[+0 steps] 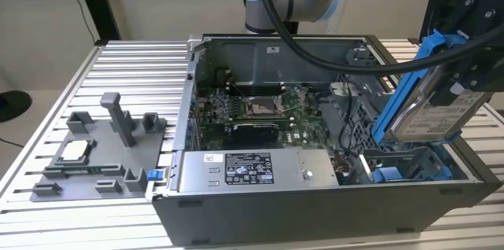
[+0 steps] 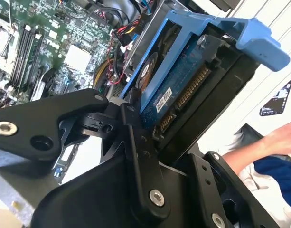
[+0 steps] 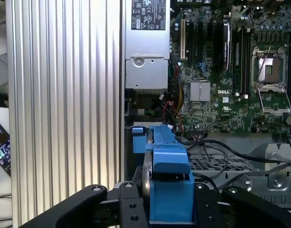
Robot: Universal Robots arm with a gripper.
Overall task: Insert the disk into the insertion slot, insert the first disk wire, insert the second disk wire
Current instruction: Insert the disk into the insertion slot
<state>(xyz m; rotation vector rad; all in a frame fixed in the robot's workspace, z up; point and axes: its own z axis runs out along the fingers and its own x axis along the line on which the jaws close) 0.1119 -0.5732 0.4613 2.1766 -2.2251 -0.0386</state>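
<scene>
The pincer (image 3: 169, 202), clamped on the disk (image 1: 431, 111), holds it about upright just above the slot (image 1: 405, 170); lowered out of line, it could catch on the slot's edge and jam

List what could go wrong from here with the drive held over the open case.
1. The gripper holds the disk about upright above the insertion slot; it may catch on the slot's edge rather than seat.
2. Loose red and black wires lie near the slot and might get pinched under the disk.
3. A person's hand shows beyond the disk in the second wrist view; if it reaches in, the arm could strike it.
</scene>
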